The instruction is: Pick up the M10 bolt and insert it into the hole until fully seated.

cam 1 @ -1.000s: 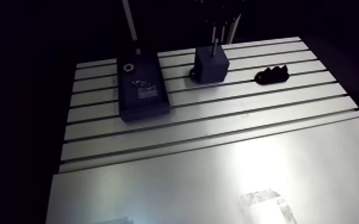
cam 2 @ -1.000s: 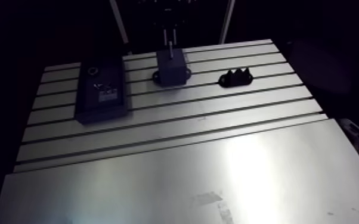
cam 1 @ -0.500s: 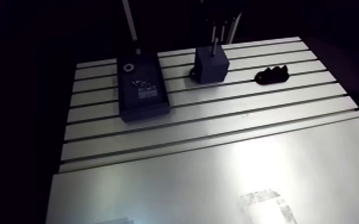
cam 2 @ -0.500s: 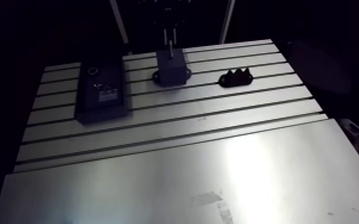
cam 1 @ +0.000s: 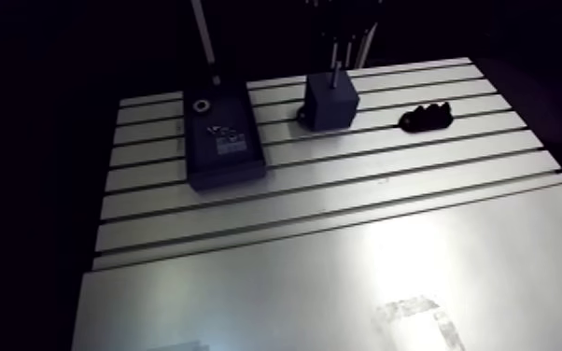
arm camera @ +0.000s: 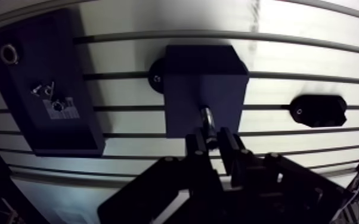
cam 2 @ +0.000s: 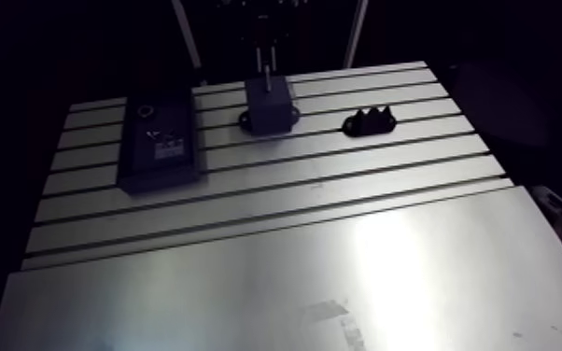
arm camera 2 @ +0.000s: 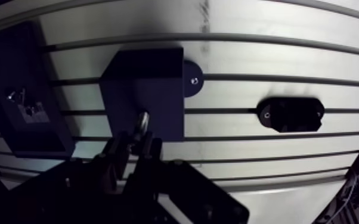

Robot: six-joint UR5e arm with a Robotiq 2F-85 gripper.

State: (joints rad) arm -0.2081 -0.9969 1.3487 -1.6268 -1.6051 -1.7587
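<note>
- The M10 bolt (arm camera: 207, 118), a short bright metal shank, stands upright between the two fingers of the end effector (arm camera: 210, 136), its lower end at the top face of a dark block (arm camera: 203, 83).
- The end effector is open around the top of the bolt, one finger standing clear on each side of it, as seen in the wrist view.
- The bolt and the fingertips cover the hole in the block, so it cannot be told how deep the bolt sits.
- In the arm view the end effector comes down from above onto the block, which stands toward the far side of the slotted aluminium counter (cam 1: 341, 215).
- A round black foot (arm camera: 155, 77) juts out from one side of the block, flat on the counter.
- A dark open tray lies beside the block on that same side, with a strip of bare counter between them.
- The tray carries a metal ring (arm camera: 9, 53) near one end, a few small bright parts (arm camera: 42, 90) and a pale label (arm camera: 59, 108).
- A low black ridged piece (cam 1: 425, 118) sits on the block's other side, well apart from it and resting across a slot.
- The dark body of the end effector hides the strip of counter directly beneath it in the wrist view.
</note>
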